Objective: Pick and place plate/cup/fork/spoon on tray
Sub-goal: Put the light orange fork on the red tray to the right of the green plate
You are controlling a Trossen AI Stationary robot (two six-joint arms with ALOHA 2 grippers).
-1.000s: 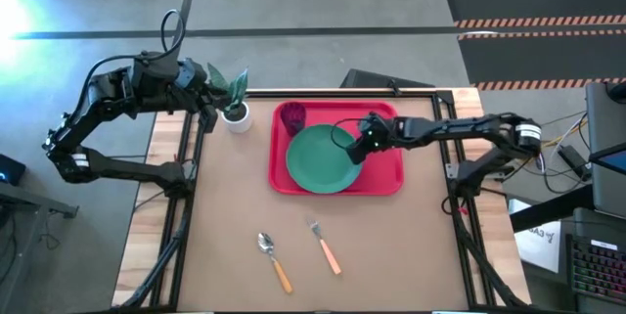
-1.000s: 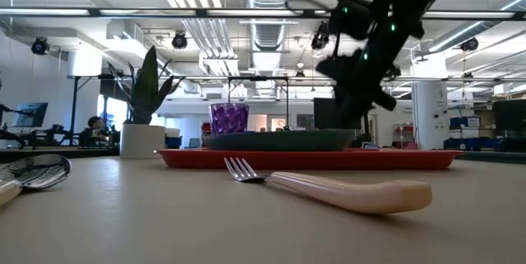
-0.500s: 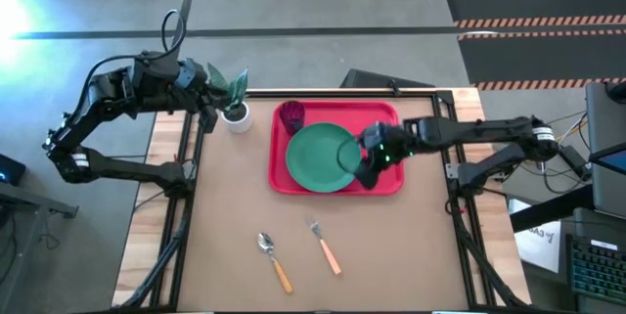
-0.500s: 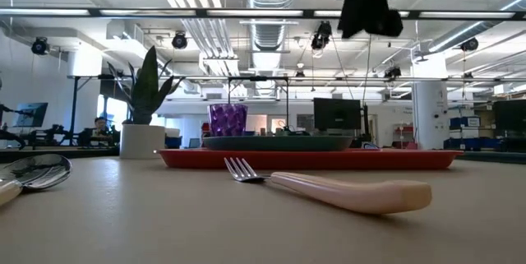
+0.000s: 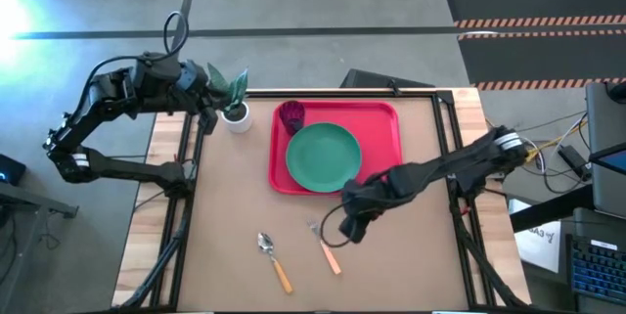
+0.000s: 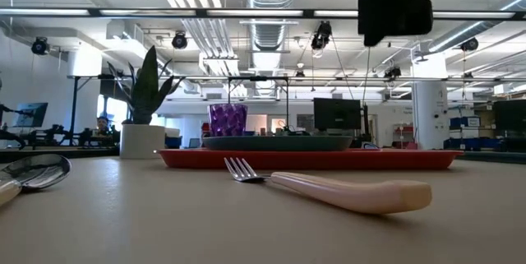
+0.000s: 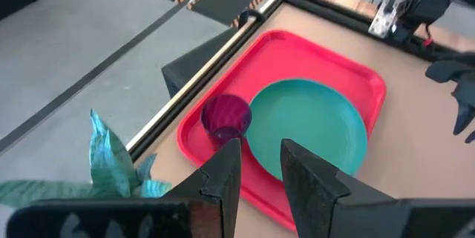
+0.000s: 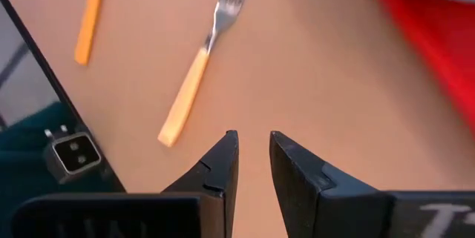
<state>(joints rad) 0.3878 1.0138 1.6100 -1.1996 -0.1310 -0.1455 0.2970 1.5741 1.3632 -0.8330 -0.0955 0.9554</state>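
The teal plate (image 5: 323, 157) and the purple cup (image 5: 292, 115) stand on the red tray (image 5: 383, 118) at the table's far middle. The fork (image 5: 325, 246) and the spoon (image 5: 275, 260) lie flat on the table near its front edge. My right gripper (image 5: 352, 224) hovers above the table just right of the fork, narrowly open and empty; its wrist view shows the fork (image 8: 200, 67) and the spoon's handle (image 8: 87, 23) ahead of its fingertips (image 8: 252, 145). My left gripper (image 7: 260, 164) waits, narrowly open, at the far left beside the plant.
A small white pot with a green plant (image 5: 235, 109) stands just left of the tray, close to my left gripper. Bare tabletop (image 5: 411, 255) lies right of the fork and left of the spoon.
My right gripper has risen from the plate's right edge on the tray and gone toward the table's near edge and a little left, ending above the table beside the fork. The plate stays on the tray.
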